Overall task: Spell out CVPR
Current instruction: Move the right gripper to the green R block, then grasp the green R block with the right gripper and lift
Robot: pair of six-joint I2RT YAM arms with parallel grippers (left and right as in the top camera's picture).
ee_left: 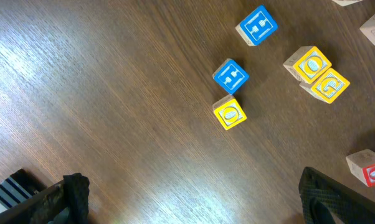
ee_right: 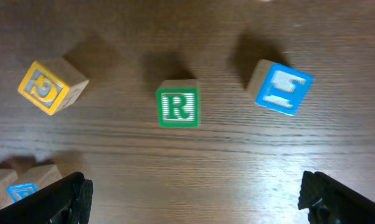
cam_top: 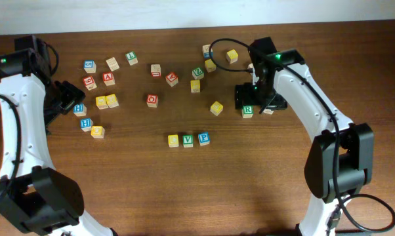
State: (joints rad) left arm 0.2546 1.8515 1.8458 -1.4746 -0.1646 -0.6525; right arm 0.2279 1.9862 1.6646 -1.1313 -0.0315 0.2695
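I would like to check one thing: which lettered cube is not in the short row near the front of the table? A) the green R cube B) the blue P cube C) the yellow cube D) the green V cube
A: the row holds only the yellow cube, the green V cube and the blue P cube, while the green R cube sits apart, further back and to the right.

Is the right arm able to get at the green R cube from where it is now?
Probably yes. The right gripper hovers open over the R cube, which stands alone; the yellow cube and blue cube beside it sit apart.
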